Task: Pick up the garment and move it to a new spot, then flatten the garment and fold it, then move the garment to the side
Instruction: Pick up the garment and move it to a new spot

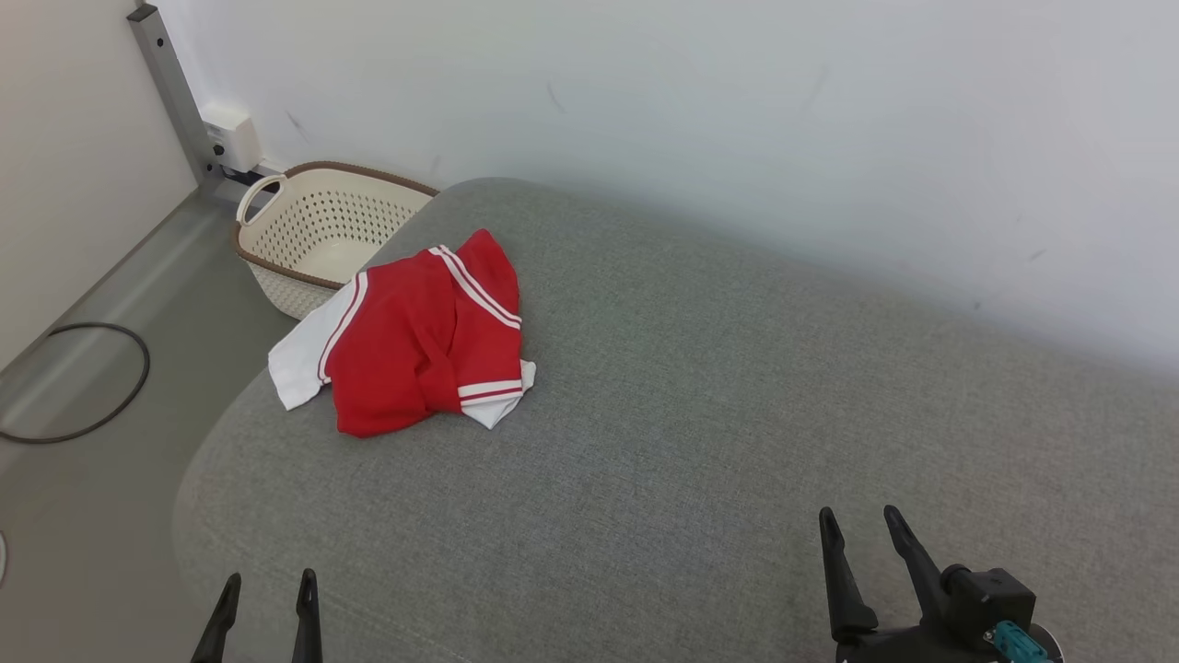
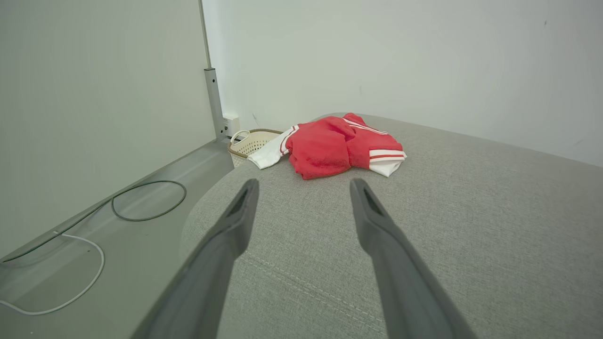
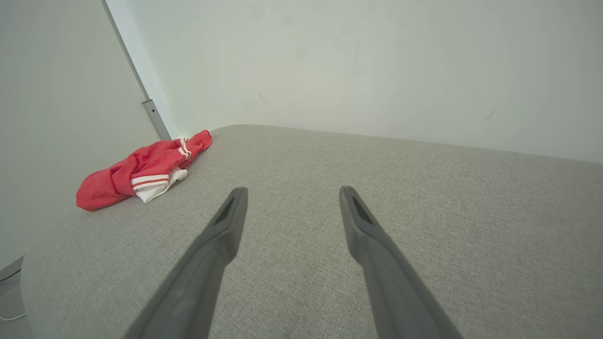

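A crumpled red garment (image 1: 419, 336) with white sleeves and red-and-white striped trim lies near the far left corner of a grey upholstered surface (image 1: 700, 396). The left wrist view shows the garment (image 2: 332, 146) ahead of the fingers, and the right wrist view has the garment (image 3: 141, 172) far off to the left. My left gripper (image 1: 269, 589) hovers open at the near left edge, well short of the garment. My right gripper (image 1: 863, 523) stands open at the near right, nothing between its fingers.
A cream perforated basket (image 1: 318, 230) with a brown rim stands on the floor just beyond the surface's left corner. A black cable loop (image 1: 87, 382) and a white cable (image 2: 70, 278) lie on the floor at the left. A white wall backs the surface.
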